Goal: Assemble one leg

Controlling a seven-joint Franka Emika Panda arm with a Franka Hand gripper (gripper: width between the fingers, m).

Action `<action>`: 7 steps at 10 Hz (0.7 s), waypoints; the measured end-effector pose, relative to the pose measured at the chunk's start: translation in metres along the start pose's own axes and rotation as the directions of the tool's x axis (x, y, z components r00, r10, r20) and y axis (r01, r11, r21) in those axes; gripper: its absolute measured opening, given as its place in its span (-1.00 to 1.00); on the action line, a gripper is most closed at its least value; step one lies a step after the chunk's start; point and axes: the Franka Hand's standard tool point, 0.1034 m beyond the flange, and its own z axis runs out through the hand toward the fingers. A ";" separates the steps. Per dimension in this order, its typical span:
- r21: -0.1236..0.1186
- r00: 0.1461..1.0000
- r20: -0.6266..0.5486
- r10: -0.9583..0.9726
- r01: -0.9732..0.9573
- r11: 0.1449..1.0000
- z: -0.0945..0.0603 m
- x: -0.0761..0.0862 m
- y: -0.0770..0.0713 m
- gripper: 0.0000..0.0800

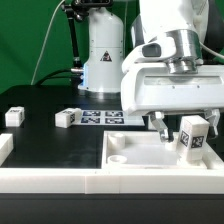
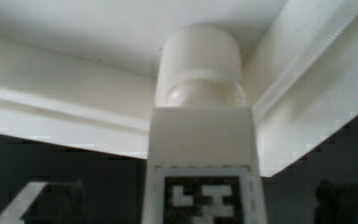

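Note:
A leg (image 1: 193, 137), a small white block with a black-and-white tag, stands slightly tilted on the large flat white panel (image 1: 140, 146) near its corner on the exterior view's right. My gripper (image 1: 183, 128) hangs over it with its fingers (image 1: 160, 127) spread on either side, open and clear of the block. In the wrist view the leg (image 2: 206, 150) fills the middle, with its rounded peg end against the panel's corner (image 2: 87, 40). The gripper (image 2: 190, 203) shows dark fingertips (image 2: 28, 202) well apart from the leg's sides. The peg's seat is hidden.
Two more legs lie on the black table, one (image 1: 13, 115) at the exterior view's left and one (image 1: 66, 117) beside the marker board (image 1: 105, 117). A white raised frame (image 1: 60, 178) runs along the front. A round socket (image 1: 117, 157) sits in the panel's near corner.

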 end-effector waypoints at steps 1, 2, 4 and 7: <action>0.001 1.000 0.003 0.001 -0.001 1.000 -0.001 0.001 0.000 0.62; 0.004 1.000 0.013 0.000 0.000 1.000 -0.006 0.007 0.002 0.62; 0.012 1.000 0.031 0.003 -0.003 1.000 -0.012 0.015 0.004 0.62; 0.035 0.995 0.099 0.008 -0.011 0.999 -0.010 0.022 0.009 0.62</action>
